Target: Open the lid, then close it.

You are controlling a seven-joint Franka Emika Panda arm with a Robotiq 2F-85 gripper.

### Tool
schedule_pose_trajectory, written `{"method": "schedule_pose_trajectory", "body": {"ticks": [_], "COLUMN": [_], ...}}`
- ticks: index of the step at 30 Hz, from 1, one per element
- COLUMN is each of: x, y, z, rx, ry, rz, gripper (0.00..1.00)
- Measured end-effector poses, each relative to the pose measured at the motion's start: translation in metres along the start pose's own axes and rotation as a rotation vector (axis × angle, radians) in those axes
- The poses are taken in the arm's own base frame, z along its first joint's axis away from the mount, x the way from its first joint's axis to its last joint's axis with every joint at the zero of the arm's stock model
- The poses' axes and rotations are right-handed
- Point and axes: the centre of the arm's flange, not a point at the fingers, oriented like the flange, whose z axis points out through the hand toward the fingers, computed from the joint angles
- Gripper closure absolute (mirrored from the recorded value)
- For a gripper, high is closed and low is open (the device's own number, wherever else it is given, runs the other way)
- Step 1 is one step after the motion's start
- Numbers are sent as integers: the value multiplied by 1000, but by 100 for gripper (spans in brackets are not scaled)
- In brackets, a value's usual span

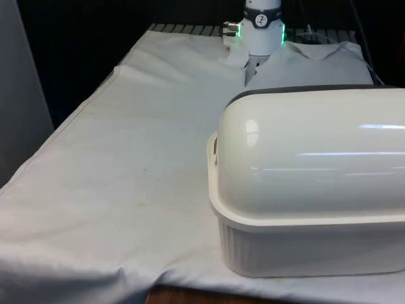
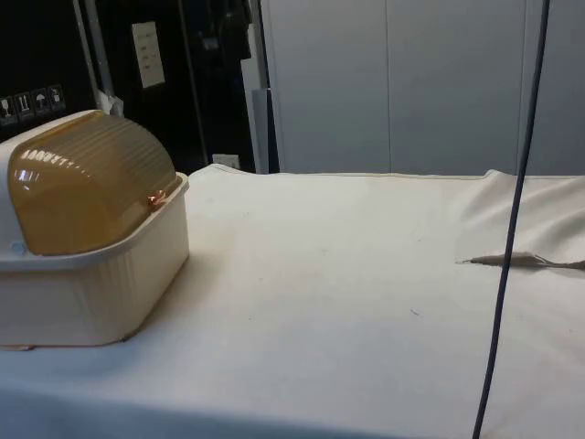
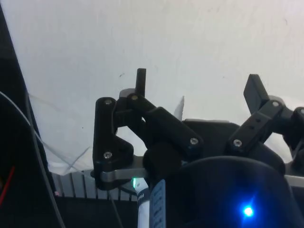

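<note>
A cream bread box (image 2: pixel 91 283) stands at one end of the table. Its amber, ribbed roll-top lid (image 2: pixel 87 187) is down, and the lid's small handle (image 2: pixel 157 198) rests at the base's rim. In the front view the bread box (image 1: pixel 316 190) sits at the near right and turns its smooth cream back to the camera. My gripper (image 3: pixel 197 83) hangs open over bare white cloth, with its black fingers (image 3: pixel 141 78) spread wide and nothing between them. It is away from the box.
The robot's white base (image 1: pixel 261 25) stands at the table's far end. A dark cable (image 2: pixel 512 219) hangs down in the side view, near a raised fold in the cloth (image 2: pixel 526 261). White cloth (image 1: pixel 126 158) covers the table beside the box.
</note>
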Motion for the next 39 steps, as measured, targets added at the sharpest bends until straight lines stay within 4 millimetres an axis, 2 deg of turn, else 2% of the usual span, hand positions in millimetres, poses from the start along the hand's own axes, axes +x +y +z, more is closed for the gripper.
{"method": "schedule_pose_trajectory", "body": {"ticks": [25, 39], "x": [-15, -12], "y": [-23, -56], "z": [55, 87], "rx": [7, 5], "ry": [75, 120], "rz": [-34, -55], "gripper": [0, 0]}}
